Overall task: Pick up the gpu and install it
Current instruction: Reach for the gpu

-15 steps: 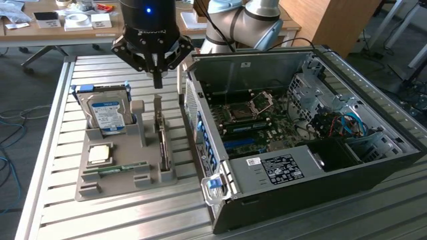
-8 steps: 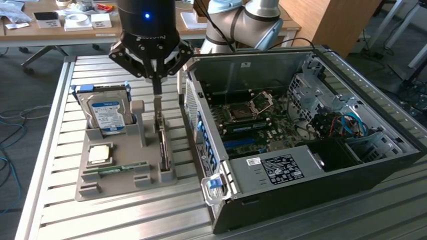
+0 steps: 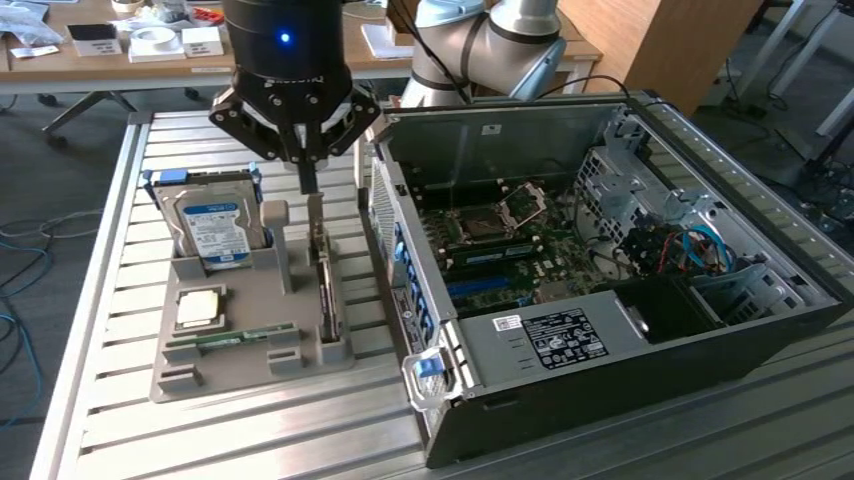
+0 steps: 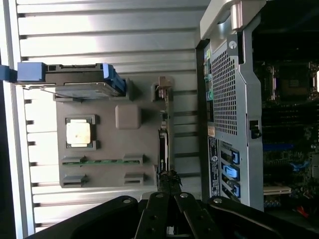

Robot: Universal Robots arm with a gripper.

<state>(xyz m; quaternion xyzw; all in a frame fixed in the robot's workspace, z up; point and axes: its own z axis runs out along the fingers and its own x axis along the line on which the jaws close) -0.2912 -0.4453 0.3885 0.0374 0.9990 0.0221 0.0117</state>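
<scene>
Slatted metal table (image 3: 267, 430) (image 4: 99, 30), office desk (image 3: 134, 65) w/ odds & ends in the bg. Gripper (image 3: 308, 185) (image 4: 169, 175) hangs over the table, pointing straight down, both fingers pressed together w/ no gap visible between them. Tips sit right at the top edge of the gpu (image 3: 326, 280) (image 4: 163, 139), at its far end in the exterior view. They don't actually pinch the card, just meet above it.

Gpu stands on edge in a slot of the grey holder (image 3: 240, 355) (image 4: 107, 147), on the side nearest the PC case (image 3: 641, 370) (image 4: 229, 99). On the same holder, further toward the exterior view's left: HDD (image 3: 214, 225) (image 4: 75, 82) w/ blue-white label, upright in its bracket; CPU (image 3: 200, 307) (image 4: 79, 132) lying flat in a recess; green memory stick (image 3: 247, 335) (image 4: 102, 161) in clips near the front.

PC case lies on its side just beside the holder, on the exterior view's right, side panel off, mobo (image 3: 521, 240) exposed.
</scene>
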